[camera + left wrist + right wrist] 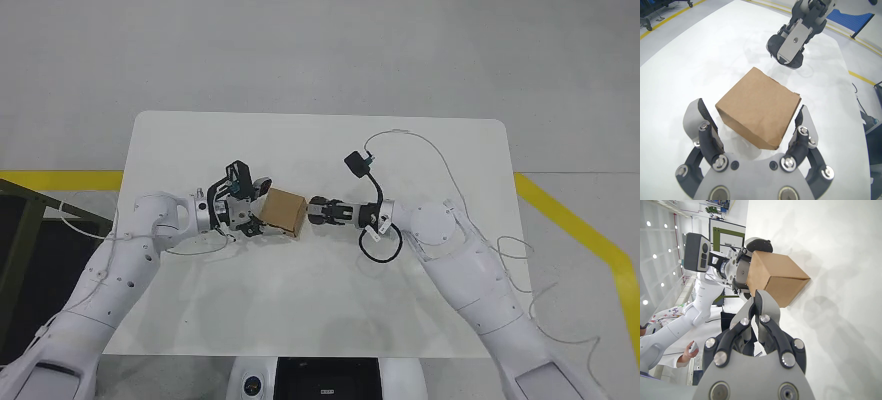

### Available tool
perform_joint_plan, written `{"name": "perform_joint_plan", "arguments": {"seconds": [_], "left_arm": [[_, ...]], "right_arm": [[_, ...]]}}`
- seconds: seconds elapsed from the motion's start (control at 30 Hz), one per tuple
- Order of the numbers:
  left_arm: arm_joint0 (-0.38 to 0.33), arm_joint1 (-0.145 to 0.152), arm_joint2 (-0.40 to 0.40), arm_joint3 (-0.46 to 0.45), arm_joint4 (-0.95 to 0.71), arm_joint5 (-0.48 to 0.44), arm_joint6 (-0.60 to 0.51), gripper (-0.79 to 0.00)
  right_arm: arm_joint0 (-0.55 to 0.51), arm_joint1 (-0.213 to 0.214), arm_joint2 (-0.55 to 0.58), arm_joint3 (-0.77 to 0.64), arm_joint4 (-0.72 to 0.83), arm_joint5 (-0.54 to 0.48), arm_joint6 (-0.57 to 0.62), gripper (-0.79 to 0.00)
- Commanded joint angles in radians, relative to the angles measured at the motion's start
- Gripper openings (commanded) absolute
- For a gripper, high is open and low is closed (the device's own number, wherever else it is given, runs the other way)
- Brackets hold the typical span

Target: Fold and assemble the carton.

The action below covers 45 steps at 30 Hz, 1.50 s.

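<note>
Left gripper [751,106] is straddling the carton [284,210], fingers spread, not clamping it. The carton is standing mid-table [300,300] as a closed cube, its contents hidden. Right gripper [755,298] is sitting just beside the opposite face, fingers pinched together on nothing. Judgement: folding is nearing completion, and the next move calls for backing both grippers away and leaving the carton on the table.

**No lettering to read**

I'm checking the carton [757,109] now, and its brown faces are plain: no print, label or number I can make out. Going through the other views, I can't read any text, sign or figure there either.
</note>
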Motion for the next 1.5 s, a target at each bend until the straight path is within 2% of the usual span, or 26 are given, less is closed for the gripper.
{"name": "perform_joint_plan", "arguments": {"seconds": [0.0,0.1,0.13,0.17,0.2,0.33,0.57,0.8,0.93,1.23,1.47], "left_arm": [[0.010,0.012,-0.022,-0.013,-0.049,0.000,-0.015,0.000],[0.030,0.030,-0.068,-0.037,-0.105,0.000,-0.038,0.000],[0.038,0.038,-0.090,-0.047,-0.125,0.000,-0.053,0.000],[0.043,0.043,-0.106,-0.055,-0.139,0.000,-0.062,0.000],[0.049,0.047,-0.121,-0.062,-0.153,0.000,-0.070,0.000],[0.061,0.057,-0.168,-0.086,-0.187,0.024,-0.102,0.000],[0.059,0.066,-0.224,-0.102,-0.230,0.089,-0.147,0.000],[0.031,0.071,-0.269,-0.097,-0.242,0.116,-0.170,0.000],[0.014,0.076,-0.299,-0.088,-0.257,0.142,-0.194,0.000],[-0.027,0.084,-0.356,-0.083,-0.281,0.208,-0.251,0.000],[-0.051,0.088,-0.377,-0.076,-0.269,0.208,-0.261,0.000]], "right_arm": [[-0.015,0.004,0.023,-0.019,0.016,-0.033,-0.013,-0.680],[-0.036,0.011,0.054,-0.040,0.033,-0.097,-0.028,-0.508],[-0.045,0.014,0.068,-0.045,0.038,-0.120,-0.034,-0.422],[-0.051,0.017,0.079,-0.047,0.040,-0.135,-0.039,-0.237],[-0.057,0.020,0.093,-0.050,0.040,-0.151,-0.045,-0.009],[-0.082,0.032,0.154,-0.058,0.030,-0.204,-0.082,0.000],[-0.122,0.057,0.287,-0.070,-0.052,-0.294,-0.217,0.000],[-0.118,0.074,0.390,-0.060,-0.218,-0.385,-0.382,0.000],[-0.121,0.086,0.445,-0.082,-0.368,-0.421,-0.461,0.000],[-0.151,0.107,0.542,-0.135,-0.658,-0.415,-0.621,0.000],[-0.177,0.117,0.585,-0.164,-0.780,-0.395,-0.700,0.000]]}}
